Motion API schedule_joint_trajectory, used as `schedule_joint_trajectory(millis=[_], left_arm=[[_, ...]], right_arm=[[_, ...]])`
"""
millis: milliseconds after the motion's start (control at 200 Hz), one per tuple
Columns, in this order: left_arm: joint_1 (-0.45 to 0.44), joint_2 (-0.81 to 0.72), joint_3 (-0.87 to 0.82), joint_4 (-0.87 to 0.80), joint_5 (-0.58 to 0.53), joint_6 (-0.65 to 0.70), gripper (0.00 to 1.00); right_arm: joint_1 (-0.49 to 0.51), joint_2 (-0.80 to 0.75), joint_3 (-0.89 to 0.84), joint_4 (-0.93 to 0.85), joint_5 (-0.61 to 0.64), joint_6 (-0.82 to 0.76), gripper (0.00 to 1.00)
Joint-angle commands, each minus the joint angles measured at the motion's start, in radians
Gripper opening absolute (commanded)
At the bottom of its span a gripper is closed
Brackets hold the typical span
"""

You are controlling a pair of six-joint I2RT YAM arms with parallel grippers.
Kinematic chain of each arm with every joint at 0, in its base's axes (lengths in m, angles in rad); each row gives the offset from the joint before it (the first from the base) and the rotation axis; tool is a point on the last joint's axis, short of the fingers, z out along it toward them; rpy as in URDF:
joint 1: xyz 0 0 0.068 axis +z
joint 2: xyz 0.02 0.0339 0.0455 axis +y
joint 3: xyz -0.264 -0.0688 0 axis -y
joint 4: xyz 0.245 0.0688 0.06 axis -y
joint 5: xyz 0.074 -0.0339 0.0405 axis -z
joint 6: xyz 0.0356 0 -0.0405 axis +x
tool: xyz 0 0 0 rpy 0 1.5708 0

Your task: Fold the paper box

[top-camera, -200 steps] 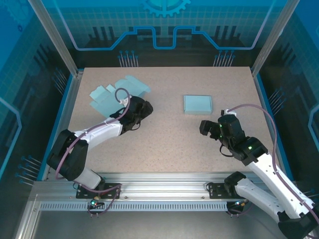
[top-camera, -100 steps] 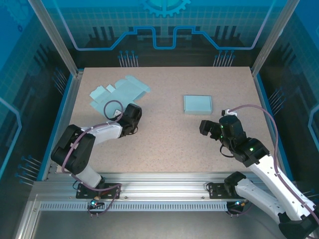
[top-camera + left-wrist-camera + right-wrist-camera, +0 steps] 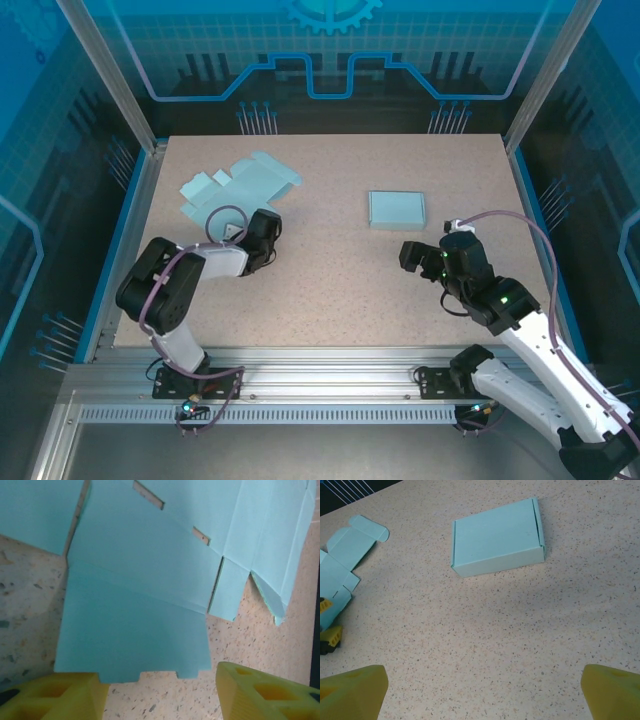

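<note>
Top external shows me a speckled worktop [image 3: 340, 290] inside blue-lit walls [image 3: 330, 60]; the left gripper [image 3: 268, 224] sits released beside the flat box [image 3: 245, 183], the right gripper [image 3: 412, 255] released, folded box [image 3: 397, 208] ahead.

White-and-black arms [image 3: 535, 340], looping purple cables [image 3: 500, 212], green light [image 3: 503, 296] — yellow, blocky pincer fingers [image 3: 260, 692]

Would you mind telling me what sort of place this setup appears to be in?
Probably a robotics lab work cell rather than a home: a speckled table enclosed by an aluminium frame and blue printed panels, with an unfolded paper box and a folded box lying on it.
</note>
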Motion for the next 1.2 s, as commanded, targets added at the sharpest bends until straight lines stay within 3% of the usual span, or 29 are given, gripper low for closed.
schedule_joint_trajectory(millis=[0, 240, 395, 535, 800, 940, 1026, 1061, 1136, 1196], left_arm=[[0.050, 0.064, 0.000, 0.079, -0.056, 0.002, 0.55], [0.100, 0.100, 0.019, 0.131, -0.056, 0.017, 0.38], [0.108, 0.097, 0.031, 0.123, -0.076, 0.037, 0.14], [0.108, 0.077, 0.028, 0.117, -0.096, 0.091, 0.00], [0.108, -0.041, -0.052, 0.115, -0.088, 0.271, 0.00], [0.111, -0.156, -0.126, 0.070, -0.100, 0.282, 0.00], [0.133, -0.215, -0.121, 0.073, -0.091, 0.424, 0.00], [0.149, -0.230, -0.084, 0.005, -0.089, 0.471, 0.08], [0.193, -0.234, 0.017, -0.124, -0.055, 0.574, 0.39], [0.228, -0.204, 0.100, -0.149, 0.007, 0.682, 0.50]], right_arm=[[0.012, -0.002, -0.020, 0.028, -0.016, 0.021, 1.00], [0.014, 0.029, -0.031, 0.052, -0.047, 0.025, 1.00], [0.018, 0.055, -0.038, 0.075, -0.061, 0.029, 1.00], [0.025, 0.069, -0.040, 0.088, -0.069, 0.029, 1.00], [0.029, 0.062, -0.048, 0.086, -0.062, 0.029, 1.00], [0.031, 0.055, -0.050, 0.089, -0.064, 0.027, 1.00], [0.032, 0.055, -0.046, 0.086, -0.073, 0.023, 1.00], [0.032, 0.055, -0.044, 0.086, -0.074, 0.021, 1.00], [0.034, 0.055, -0.037, 0.080, -0.074, 0.017, 1.00], [0.035, 0.056, -0.035, 0.079, -0.071, 0.017, 1.00]])
